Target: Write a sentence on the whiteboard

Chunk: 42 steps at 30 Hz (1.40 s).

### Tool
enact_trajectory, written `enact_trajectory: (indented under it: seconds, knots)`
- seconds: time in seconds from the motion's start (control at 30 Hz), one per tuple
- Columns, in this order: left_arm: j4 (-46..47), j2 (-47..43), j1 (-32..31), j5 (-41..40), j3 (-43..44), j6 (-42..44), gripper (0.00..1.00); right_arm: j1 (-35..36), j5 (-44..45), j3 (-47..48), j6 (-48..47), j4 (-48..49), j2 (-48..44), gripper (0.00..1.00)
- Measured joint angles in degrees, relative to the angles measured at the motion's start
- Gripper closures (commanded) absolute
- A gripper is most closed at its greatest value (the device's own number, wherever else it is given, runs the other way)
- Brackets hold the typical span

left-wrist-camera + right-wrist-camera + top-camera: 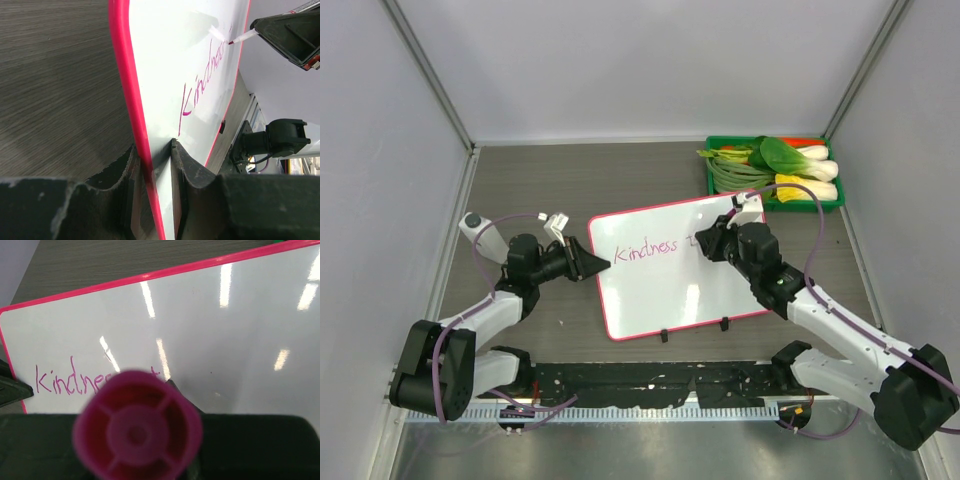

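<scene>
Whiteboard (670,290): pink-framed, propped at a tilt on the middle of the counter (540,180), slightly skewed, clips on its near edge.
Sentence (648,251): "Kindness" in pink cursive across the far left part of the board, with a fresh stroke just to its right.
Left fingers (192,167): narrow, pinching the board's left frame.
Right fingers (292,32): closed round a pink marker (136,432), its tip at the board beside the last letter.
Step in hand: probably starting the second word.
Doing it well: the left pinch should hold firm so the board cannot slide. Press the tip lightly, leave a clear gap after "Kindness", follow the same line, and write small, since little room remains to the right.
</scene>
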Motion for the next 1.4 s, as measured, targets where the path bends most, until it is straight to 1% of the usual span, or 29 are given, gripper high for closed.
enact_trajectory:
  seconds: [0.6,1.03,1.4]
  knots:
    - [0.0,0.0,-0.1,-0.2,0.0,0.0,1.0,0.0,1.4,0.1,-0.1,-0.9,-0.5,0.99]
    - [0.0,0.0,-0.1,-0.2,0.0,0.0,1.0,0.0,3.8,2.6,-0.3,-1.4,-1.1,0.99]
    - [0.0,0.0,-0.1,-0.1,0.0,0.0,1.0,0.0,5.7,2.7,-0.7,-1.7,0.8,0.99]
